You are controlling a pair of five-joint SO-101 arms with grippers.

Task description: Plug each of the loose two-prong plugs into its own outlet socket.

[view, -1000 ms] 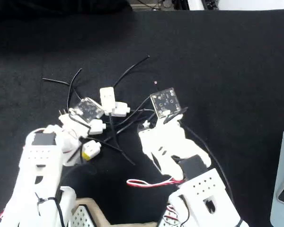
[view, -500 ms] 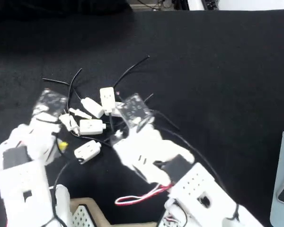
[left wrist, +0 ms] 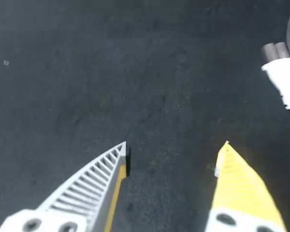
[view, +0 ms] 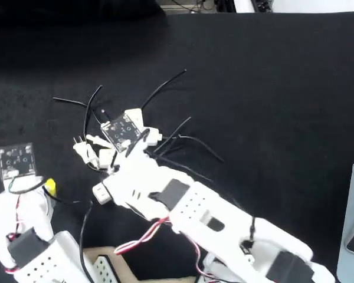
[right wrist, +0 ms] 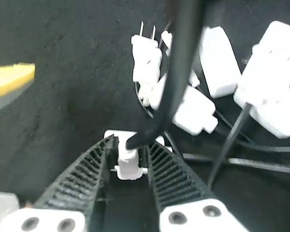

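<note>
Right hand (right wrist: 130, 147): fingers pressed in from both sides on a small white corded plug (right wrist: 128, 166), pinching its body. The black cord rose out between the fingers.
Corded plug, location: held low over the black tabletop (view: 271, 88), at the near edge of the pile, just beside a white outlet socket (view: 100, 191).
Left hand (left wrist: 175, 147): fingers spread, nothing between them. It stood over bare tabletop, well apart from the pile.
Pile: one loose two-prong plug (right wrist: 146, 50) lying with its prongs pointing away from the right hand. Several white outlet blocks (right wrist: 273, 72) lay close together, with black cords (view: 165, 85) crossing over and under them.
Step in hand (judged): the plug was grasped but not yet seated in any socket. The task looked to be at an early stage.
Next move (judged): it called for turning the prongs to face the socket's slots, bracing the socket (the free left hand would suit), then a straight push.
Risk (judged): the tangled cords could drag neighbouring pieces along.
</note>
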